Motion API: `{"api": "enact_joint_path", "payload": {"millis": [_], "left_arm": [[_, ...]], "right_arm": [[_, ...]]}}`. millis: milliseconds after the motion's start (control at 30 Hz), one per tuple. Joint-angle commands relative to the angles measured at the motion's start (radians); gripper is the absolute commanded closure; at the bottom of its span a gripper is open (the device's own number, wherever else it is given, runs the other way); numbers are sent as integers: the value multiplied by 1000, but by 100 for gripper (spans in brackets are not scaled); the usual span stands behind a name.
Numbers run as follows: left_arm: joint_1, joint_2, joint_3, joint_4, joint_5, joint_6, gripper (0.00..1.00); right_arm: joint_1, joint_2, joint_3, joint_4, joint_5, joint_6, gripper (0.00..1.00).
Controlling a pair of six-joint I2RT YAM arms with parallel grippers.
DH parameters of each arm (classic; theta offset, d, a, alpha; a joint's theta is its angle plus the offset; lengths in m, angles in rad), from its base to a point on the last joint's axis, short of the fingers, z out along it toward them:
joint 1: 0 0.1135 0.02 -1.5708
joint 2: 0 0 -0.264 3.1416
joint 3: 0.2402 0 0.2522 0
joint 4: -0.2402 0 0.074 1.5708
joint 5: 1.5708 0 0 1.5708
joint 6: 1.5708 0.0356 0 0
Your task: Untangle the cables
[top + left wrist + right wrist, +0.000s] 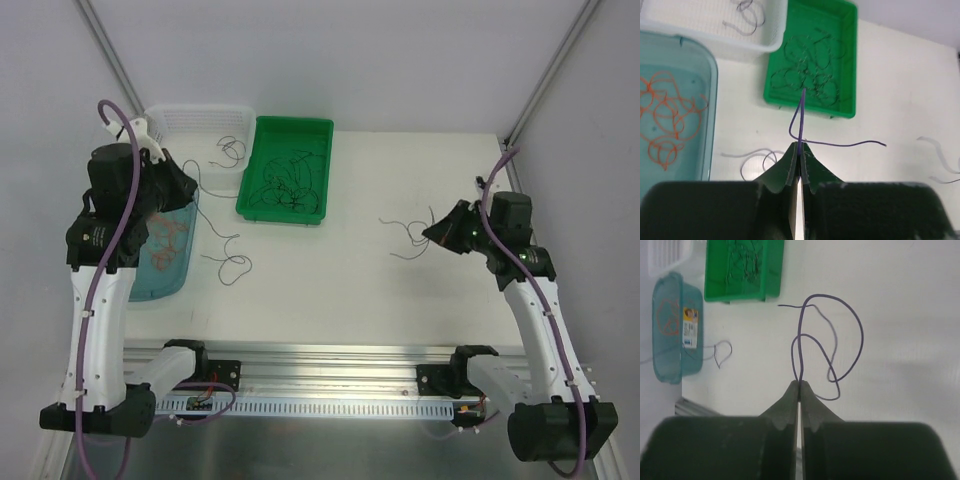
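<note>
1. Seen from above, the left pincer [190,190] hangs near the blue-green tub [160,282], and the right pincer [430,233] is well apart from it, over the far side of the surface [400,300]. Between them, black cables [290,182] lie in a heap in the green tray [285,218]. Only this view shows both arms together.
2. Seen from the left wrist, the left pincer [799,150] is closed tight on a thin purple cable [800,114]. The cable runs from the tips toward the green tray [852,60], and one end trails off to the right. Here you can see the red-orange cables [670,112] curling in rings in the tub [714,75], and a few dark cables [747,15] in the white basket [740,42].
3. Seen from the right wrist, the right pincer [800,385] is closed on a looping purple cable [861,337]. The cable is hair-thin, makes big loops just ahead of the tips and crosses itself. Only this view shows a sticker [688,327] on the tub's side.
</note>
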Motion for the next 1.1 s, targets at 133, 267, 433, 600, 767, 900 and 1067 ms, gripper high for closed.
{"api": "enact_joint_path", "payload": {"millis": [133,267,433,600,767,900,1067], "left_arm": [[6,151,292,116,124,-33,100],[6,260,511,134,79,-32,100],[6,412,709,169,-28,-18,100],[8,549,918,257,-56,-24,100],[24,595,948,441,-54,-41,100],[43,671,928,606,-184,40,100],[83,815,923,754,-212,76,100]], "right_arm": [[182,7,-105,21,-28,-65,99],[206,1,-161,32,-56,-77,99],[208,-10,-208,30,-112,-88,99],[208,-17,-228,1,-134,-106,99],[208,-10,-233,-19,-136,-120,99],[208,15,-233,-14,-143,-121,99],[209,53,-230,-2,-142,-121,99]]}}
